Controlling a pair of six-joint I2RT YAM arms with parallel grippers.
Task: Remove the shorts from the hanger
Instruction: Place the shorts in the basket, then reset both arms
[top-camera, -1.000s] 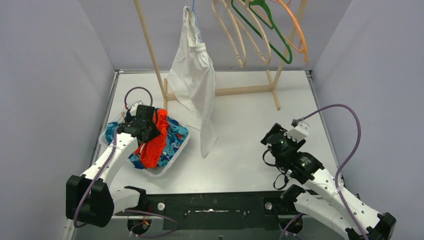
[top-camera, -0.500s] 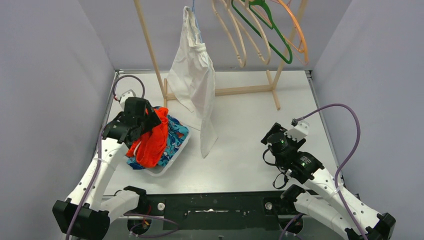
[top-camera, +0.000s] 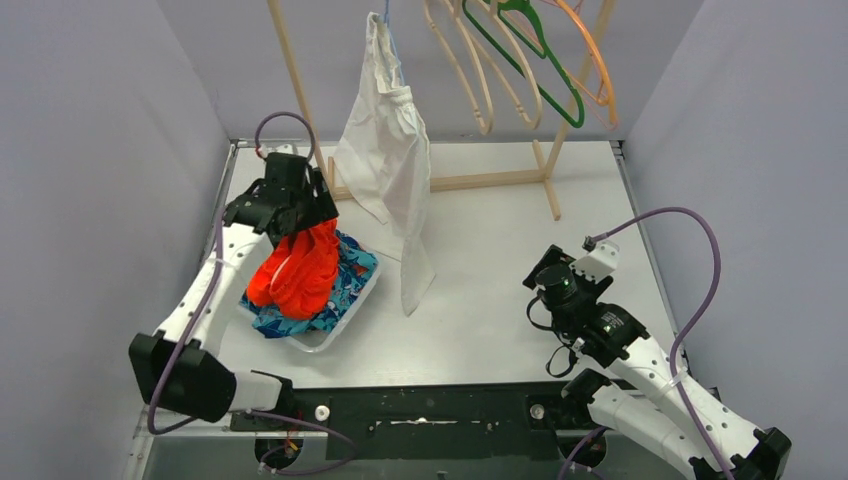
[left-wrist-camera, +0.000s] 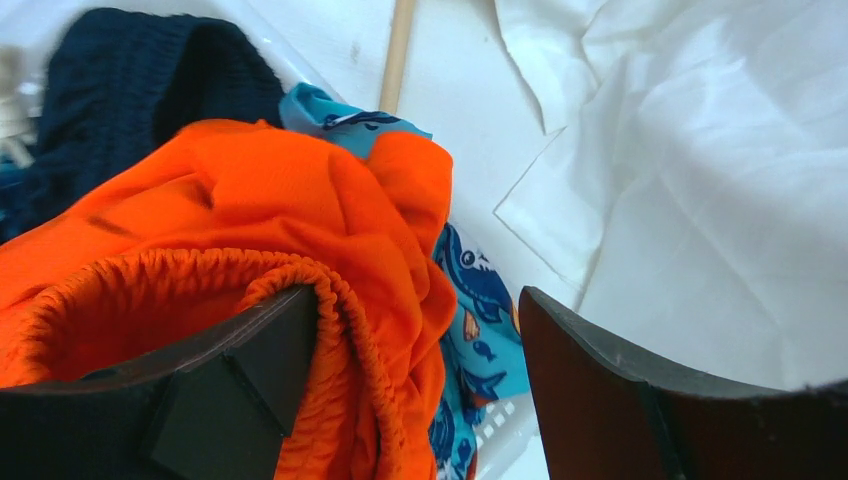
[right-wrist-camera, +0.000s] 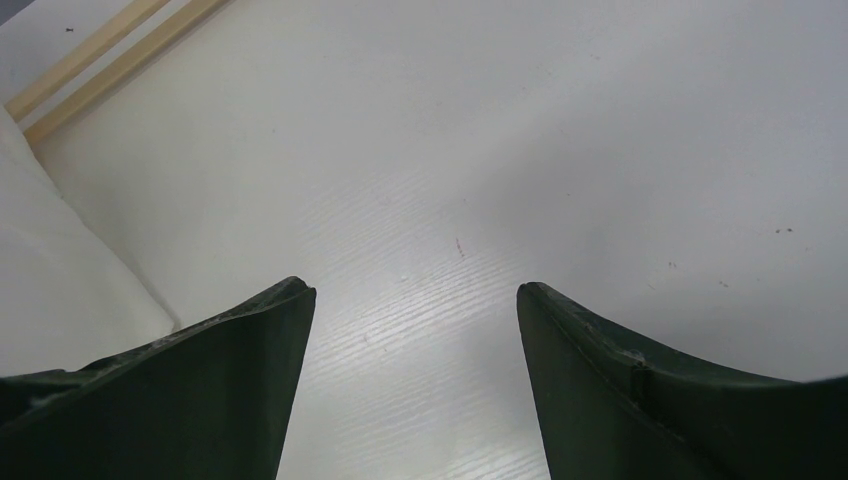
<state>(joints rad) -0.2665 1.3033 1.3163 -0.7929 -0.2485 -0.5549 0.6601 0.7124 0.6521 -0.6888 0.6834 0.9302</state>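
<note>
right now the left fingers (top-camera: 300, 212) stand wide apart above the basket (top-camera: 345, 322), the orange shorts (top-camera: 298, 275) hooked by the waistband over one of them and dangling below. just beside them, white shorts (top-camera: 390, 160) hang from the hanger (top-camera: 386, 20). the right fingers (top-camera: 545, 278) gape over the table (top-camera: 500, 230), holding nothing.

Orange shorts (top-camera: 300, 275) soft cloth; rack (top-camera: 296, 90) bare wood; table (top-camera: 500, 250) matt.

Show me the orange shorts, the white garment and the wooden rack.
orange shorts (top-camera: 300, 275): top view, middle of the bunched fabric.
white garment (top-camera: 390, 160): top view, middle of the hanging cloth.
wooden rack (top-camera: 480, 182): top view, its base bar.
</note>
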